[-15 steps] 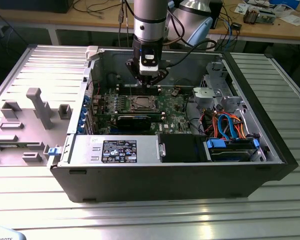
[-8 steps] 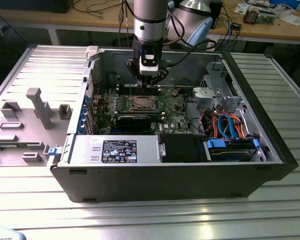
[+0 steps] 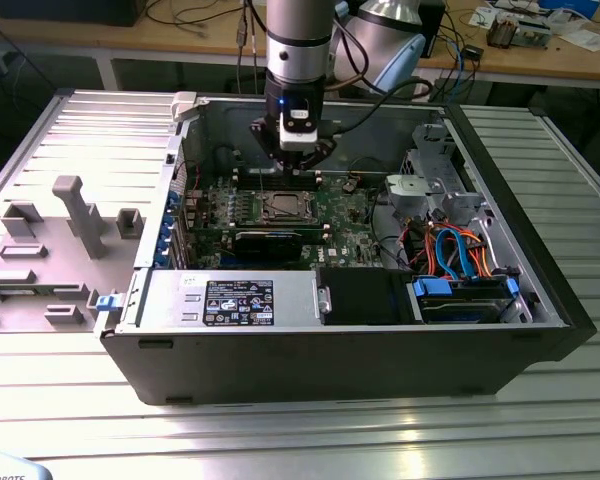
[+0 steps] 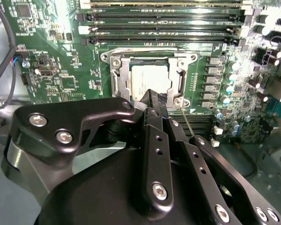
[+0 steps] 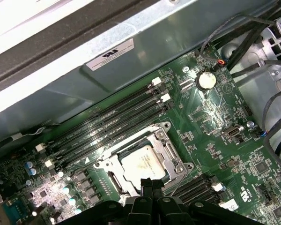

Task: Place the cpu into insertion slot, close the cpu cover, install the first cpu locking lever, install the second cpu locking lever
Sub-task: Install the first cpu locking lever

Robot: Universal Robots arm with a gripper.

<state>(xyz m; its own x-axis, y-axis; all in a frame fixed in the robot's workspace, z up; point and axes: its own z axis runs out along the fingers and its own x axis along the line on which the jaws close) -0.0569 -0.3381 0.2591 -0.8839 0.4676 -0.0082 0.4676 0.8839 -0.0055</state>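
Observation:
The cpu (image 4: 150, 77) (image 5: 143, 161), a dull silver square, lies flat in the insertion slot (image 3: 283, 207) on the green board. The cpu cover (image 4: 118, 75) (image 5: 172, 151), a silvery frame, lies down around it, with the chip showing through its window. A thin metal lever rod (image 4: 188, 123) sticks out beside the socket's corner. My gripper (image 4: 155, 97) (image 5: 148, 183) (image 3: 298, 163) hangs a little above the socket's edge. Its black fingers are pressed together with nothing between them.
Long memory slots (image 4: 164, 28) (image 5: 107, 124) run beside the socket. A black expansion card (image 3: 270, 240) lies across the board. A drive cage with orange and blue cables (image 3: 460, 250) fills the case at the exterior view's right. A grey fixture (image 3: 75, 215) stands outside the case.

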